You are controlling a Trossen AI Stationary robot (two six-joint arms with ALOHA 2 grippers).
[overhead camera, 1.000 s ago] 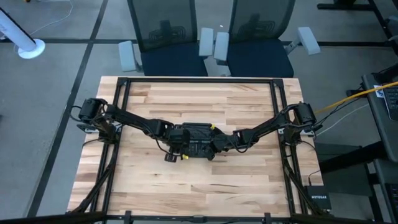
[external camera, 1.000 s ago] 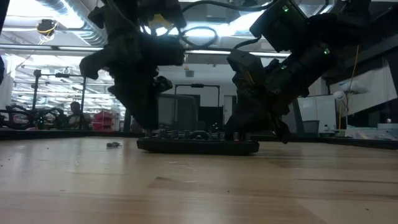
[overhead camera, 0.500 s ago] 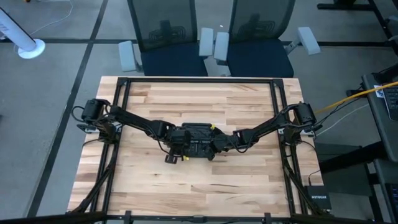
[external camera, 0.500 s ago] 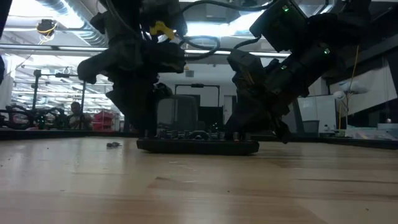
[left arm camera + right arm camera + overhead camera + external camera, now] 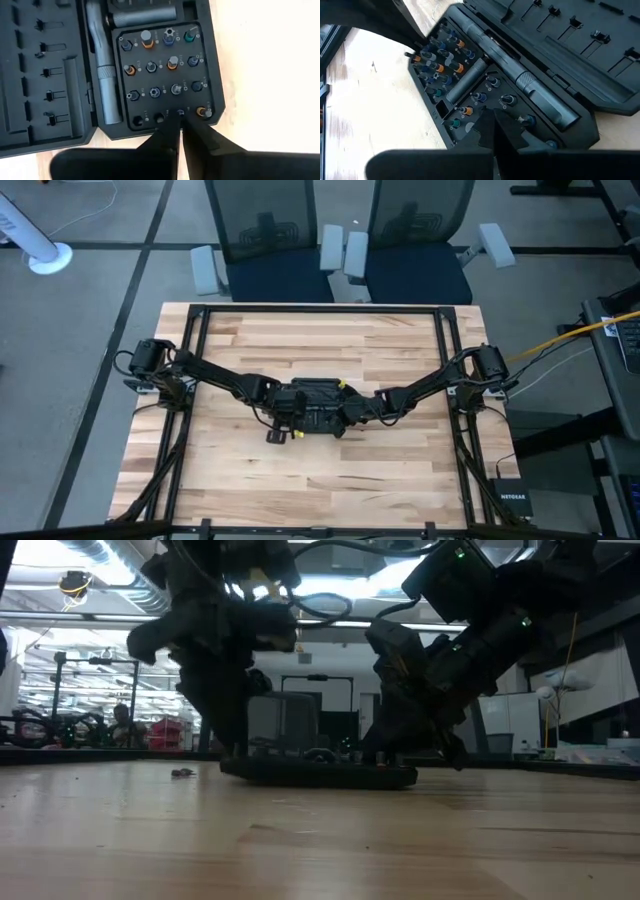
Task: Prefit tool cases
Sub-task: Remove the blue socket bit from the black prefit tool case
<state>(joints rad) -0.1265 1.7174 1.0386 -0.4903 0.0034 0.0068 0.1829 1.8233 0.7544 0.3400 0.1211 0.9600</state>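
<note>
Wood-plank table (image 5: 400, 470) carries the small black rectangular plastic hinged tool case (image 5: 318, 402) at its middle, lying open and flat. Left gripper (image 5: 179, 127) reaches in from nine o'clock, fingers pressed together, tips touching the case's bit grid at a slot in its outer row. Right gripper (image 5: 492, 131) comes from three o'clock, closed on nothing, tips on the other bit block beside the grey metal driver handle (image 5: 520, 85).

Open tool case (image 5: 318, 402) mid-table, left tool (image 5: 291, 417) and right tool (image 5: 347, 416) over it
</note>
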